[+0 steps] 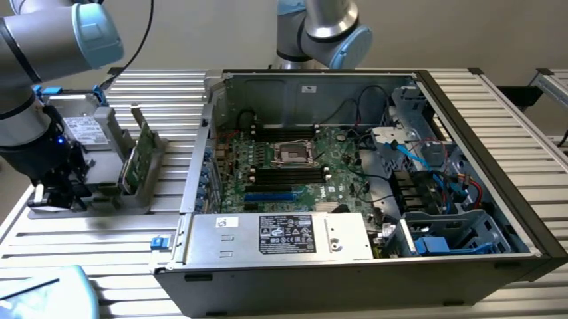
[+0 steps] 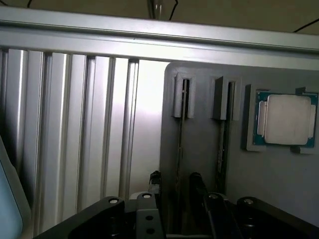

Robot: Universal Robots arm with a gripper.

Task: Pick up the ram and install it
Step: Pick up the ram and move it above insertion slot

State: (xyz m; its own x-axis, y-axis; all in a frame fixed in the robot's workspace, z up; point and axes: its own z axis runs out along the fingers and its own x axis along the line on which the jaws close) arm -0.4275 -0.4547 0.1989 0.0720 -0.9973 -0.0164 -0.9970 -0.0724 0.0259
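In the wrist view the ram (image 2: 181,134) stands on edge in a slot of the grey holder (image 2: 199,149), so I see it as a thin dark line. My gripper (image 2: 175,181) is open just above it. One fingertip (image 2: 154,180) is on one side of the strip and the other on the opposite side, with a gap to the strip on both sides. A second thin strip (image 2: 224,134) stands in the neighbouring slot. In the exterior view my gripper (image 1: 58,194) hangs low over the holder (image 1: 106,203) at the exterior view's left.
A square silver processor chip (image 2: 286,119) lies in a pocket of the holder beside the slots. Green circuit cards (image 1: 142,156) stand upright on the holder. The open computer case (image 1: 373,179) with its motherboard (image 1: 293,166) sits in the middle of the ribbed metal table (image 1: 80,236).
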